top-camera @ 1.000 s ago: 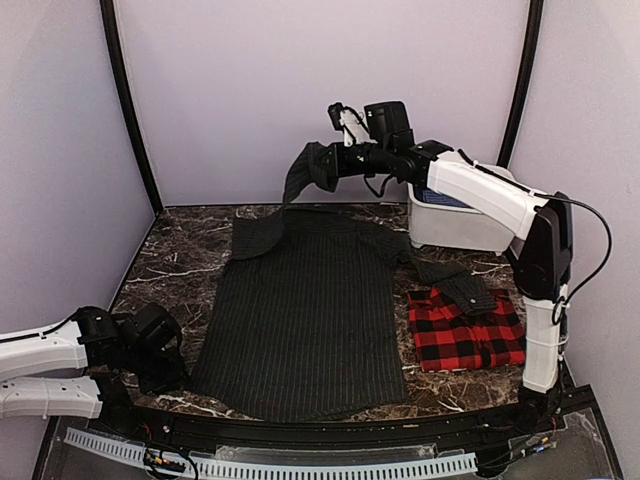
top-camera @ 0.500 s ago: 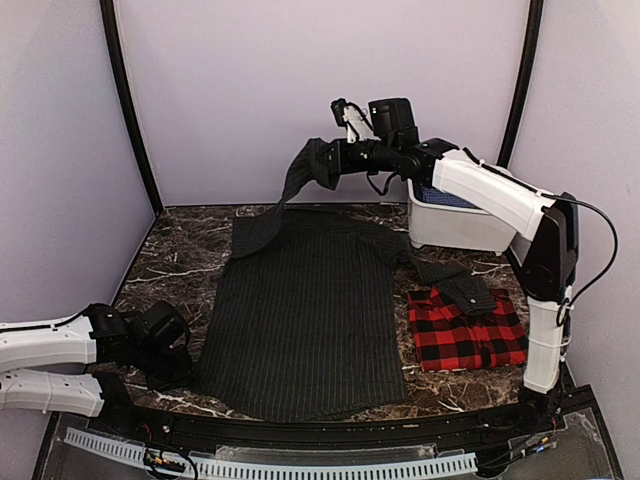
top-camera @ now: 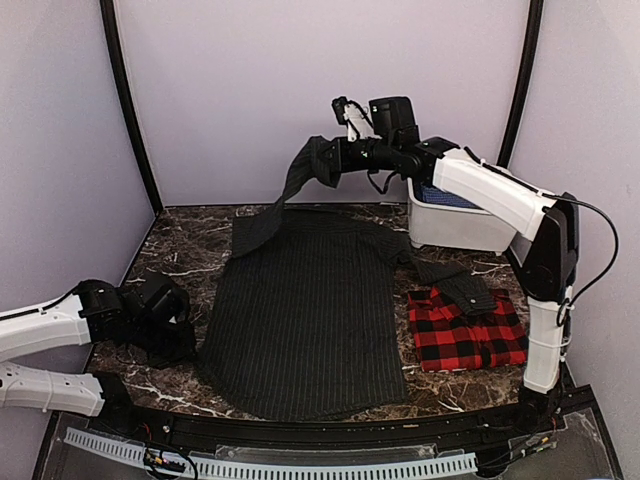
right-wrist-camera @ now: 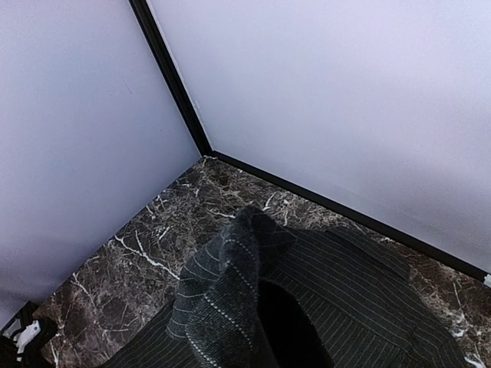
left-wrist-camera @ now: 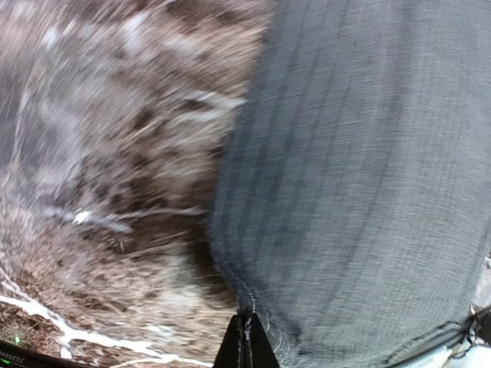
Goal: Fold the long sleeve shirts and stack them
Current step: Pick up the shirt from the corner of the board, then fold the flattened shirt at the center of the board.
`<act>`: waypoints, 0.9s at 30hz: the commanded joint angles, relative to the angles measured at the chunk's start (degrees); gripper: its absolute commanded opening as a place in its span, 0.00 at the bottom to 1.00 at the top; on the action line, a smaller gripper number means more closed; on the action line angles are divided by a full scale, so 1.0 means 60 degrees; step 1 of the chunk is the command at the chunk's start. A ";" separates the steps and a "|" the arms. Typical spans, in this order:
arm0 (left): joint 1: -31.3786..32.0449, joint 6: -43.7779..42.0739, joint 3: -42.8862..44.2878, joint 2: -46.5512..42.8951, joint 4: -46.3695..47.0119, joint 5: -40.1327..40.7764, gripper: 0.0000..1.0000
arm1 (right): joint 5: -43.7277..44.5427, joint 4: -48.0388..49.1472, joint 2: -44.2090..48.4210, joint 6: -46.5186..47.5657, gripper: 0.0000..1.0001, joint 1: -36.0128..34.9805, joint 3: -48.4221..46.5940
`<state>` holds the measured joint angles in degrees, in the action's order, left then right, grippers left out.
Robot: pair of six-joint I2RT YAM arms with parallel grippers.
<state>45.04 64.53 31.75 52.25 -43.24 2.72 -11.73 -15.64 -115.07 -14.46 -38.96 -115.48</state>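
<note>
The charcoal pinstriped shirt (top-camera: pixel 305 320) lies spread flat over the middle of the marble table (top-camera: pixel 165 265). It is a broad dark panel of thin woven cloth with fine pale lines running from 12 to 6 o'clock and a stitched hem. The plaid shirt (top-camera: pixel 465 342), in red and black checks, sits folded into a neat rectangle at 4 o'clock. One dark sleeve (top-camera: pixel 462 288) is draped across its far edge.

The pinstriped cloth reaches almost to the near rail at 6 o'clock. Bare veined marble shows in a strip along its 9 o'clock side and in a narrower band at 12 o'clock below the pale back wall (top-camera: pixel 320 80). A white bin (top-camera: pixel 455 228) stands at 2 o'clock, just beside the shirt's far right shoulder.

The left gripper (top-camera: pixel 188 350) sits low at 8 o'clock against the near left corner of the shirt. In the wrist view we see its fingertips (left-wrist-camera: pixel 245 341) pressed together right on the hem edge, pinching it. The right gripper (top-camera: pixel 335 162) is raised above the 12 o'clock edge, closed on the bunched end of the other sleeve (right-wrist-camera: pixel 226 287). The cloth hides its jaws. From there the sleeve hangs in a slanting band down to the shirt's shoulder at 11 o'clock.
</note>
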 commanded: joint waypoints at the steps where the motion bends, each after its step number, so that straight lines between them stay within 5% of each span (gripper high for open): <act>1: 0.0053 -0.1549 0.0923 0.0346 0.0169 -0.0241 0.00 | 0.0723 0.0196 0.0678 0.0373 0.00 0.0067 -0.0264; 12: 0.0075 -0.5047 0.2737 0.2151 0.1250 -0.2515 0.00 | 0.2214 -0.0276 0.2059 0.0561 0.00 0.0934 0.1164; 27: 0.0847 -0.6669 0.3790 0.4629 0.1800 -0.5028 0.00 | 0.3283 0.0351 0.4103 0.0437 0.00 0.1380 0.4205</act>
<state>48.36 28.40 51.79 78.13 -33.45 -22.76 5.17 -16.73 -93.38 -11.86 -31.44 -91.42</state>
